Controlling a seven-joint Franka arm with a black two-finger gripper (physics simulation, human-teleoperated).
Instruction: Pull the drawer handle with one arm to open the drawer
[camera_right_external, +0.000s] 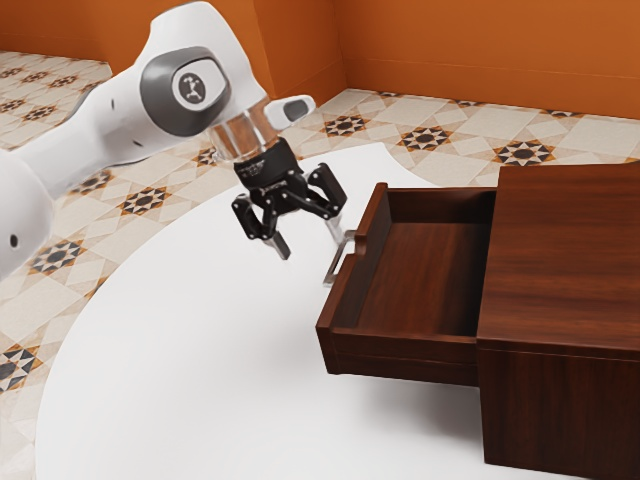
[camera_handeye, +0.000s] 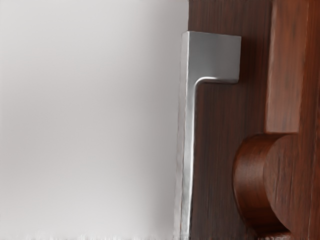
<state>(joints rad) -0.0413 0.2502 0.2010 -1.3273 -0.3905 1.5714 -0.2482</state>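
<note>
A dark wooden drawer stands pulled well out of its cabinet, and its inside is bare. A silver bar handle sits on the drawer front, facing the arm. My black gripper hangs just beside the handle on the exterior view's left, a little above the table. It is open and its fingers hold nothing. One finger ends close above the handle's upper end. In the wrist view the handle runs along the drawer front, close under my hand.
The cabinet stands on a round white table at the exterior view's right. A patterned tile floor and orange walls surround the table. My white arm reaches in from the upper left.
</note>
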